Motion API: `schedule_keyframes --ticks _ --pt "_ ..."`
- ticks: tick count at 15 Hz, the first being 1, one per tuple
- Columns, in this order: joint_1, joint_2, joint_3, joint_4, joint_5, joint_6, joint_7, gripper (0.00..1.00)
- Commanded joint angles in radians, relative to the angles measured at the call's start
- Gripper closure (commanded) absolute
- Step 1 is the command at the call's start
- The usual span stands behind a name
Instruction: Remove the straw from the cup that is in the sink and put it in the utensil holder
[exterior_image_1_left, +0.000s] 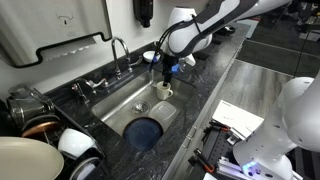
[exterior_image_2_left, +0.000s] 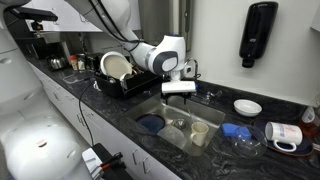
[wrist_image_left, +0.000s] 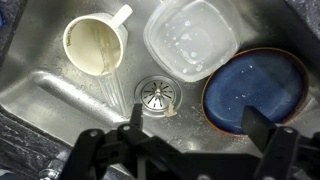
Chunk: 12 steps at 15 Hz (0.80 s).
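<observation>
The straw cannot be picked out for certain in any view. In the wrist view a pale streak (wrist_image_left: 113, 90) runs from the rim of the cream-white mug (wrist_image_left: 95, 45) across the steel floor toward the drain (wrist_image_left: 155, 93), and whether it is the straw or a reflection cannot be told. The mug stands mouth up in the stainless-steel sink (wrist_image_left: 40, 95), its handle turned toward a clear plastic container (wrist_image_left: 190, 38) just beside it. A dark blue plate (wrist_image_left: 255, 90) lies next to the container, whose corner appears to overlap the plate's rim. The Franka arm's pincer (wrist_image_left: 172, 138) hangs above the basin with its fingers (wrist_image_left: 262, 140) spread wide apart and nothing between them; the mug sits off to one side of the gap. In both exterior views the pincer (exterior_image_1_left: 165, 70) (exterior_image_2_left: 180, 90) hovers over the sink without touching the mug. A chrome tap (exterior_image_1_left: 120, 48) rises behind the sink from the dark speckled stone desk (exterior_image_1_left: 205, 88). In an exterior view a dish rack (exterior_image_2_left: 118, 85) holding white bowls stands on the desk beside the basin, and a black soap dispenser (exterior_image_2_left: 258, 35) hangs on the wall beyond. In an exterior view papers (exterior_image_1_left: 238, 118) lie at the desk's near edge.
</observation>
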<state>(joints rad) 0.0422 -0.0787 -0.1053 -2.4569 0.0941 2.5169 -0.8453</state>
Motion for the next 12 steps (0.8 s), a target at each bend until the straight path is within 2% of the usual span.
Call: schedule_keyframes --ticks 1,3,7,12 --pt "-0.016 0.000 0.017 0.002 0.001 -0.002 -0.001 0.00" --pt "-0.015 -0.007 0.015 0.005 0.019 0.012 -0.007 0.00" --pt "0.010 -0.036 0.021 0.001 0.169 0.060 -0.053 0.00" --pt "0.039 0.005 0.023 0.016 0.340 0.128 -0.183 0.00"
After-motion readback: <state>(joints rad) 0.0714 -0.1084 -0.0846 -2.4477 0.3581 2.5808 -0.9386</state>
